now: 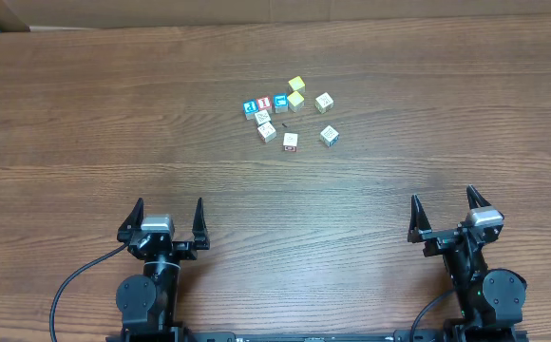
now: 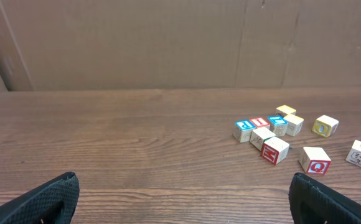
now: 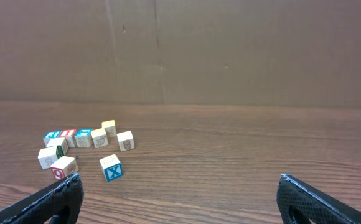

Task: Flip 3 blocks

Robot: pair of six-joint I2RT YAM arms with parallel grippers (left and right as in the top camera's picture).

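Several small cubes lie in a loose cluster at the table's far middle. At the cluster's near right is a pale block with a blue X face (image 1: 329, 135) (image 3: 111, 168). The red-bordered Q block (image 1: 291, 142) (image 2: 316, 159) (image 3: 63, 167) lies left of it. A pale block with a green side (image 1: 262, 117) (image 3: 59, 148) lies behind that one. My left gripper (image 1: 169, 205) (image 2: 183, 199) and right gripper (image 1: 444, 197) (image 3: 180, 202) stay near the front edge. Both are open, hold nothing, and are well short of the blocks.
Two plain yellow cubes (image 1: 296, 92) and a pale cube (image 1: 324, 101) sit at the cluster's back. A row of blue and red-faced cubes (image 1: 265, 104) sits at its back left. A brown cardboard wall (image 2: 168, 43) rises behind the table.
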